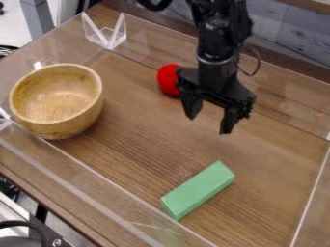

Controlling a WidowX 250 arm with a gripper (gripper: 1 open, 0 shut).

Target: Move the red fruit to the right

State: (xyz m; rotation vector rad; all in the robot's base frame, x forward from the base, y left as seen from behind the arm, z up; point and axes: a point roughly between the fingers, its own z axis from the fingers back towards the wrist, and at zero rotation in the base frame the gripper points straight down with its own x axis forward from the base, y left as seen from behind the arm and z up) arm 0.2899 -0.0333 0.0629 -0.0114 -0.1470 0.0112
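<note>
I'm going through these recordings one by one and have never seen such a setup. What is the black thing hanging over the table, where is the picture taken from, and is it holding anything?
The black thing is a robot arm ending in a two-fingered black gripper that points down at the table. Its fingers stand open and hold nothing.

There is only one view: a fixed camera looking down at an angle across the brown wooden table, which has low clear plastic walls around it.

On the table lie three things: a round light wooden bowl at the left, empty; a flat green rectangular block near the front; and a small bright red toy fruit, partly hidden behind the gripper. The fruit rests on the table, just left of the gripper in the picture. Whether a finger touches it cannot be told.
</note>
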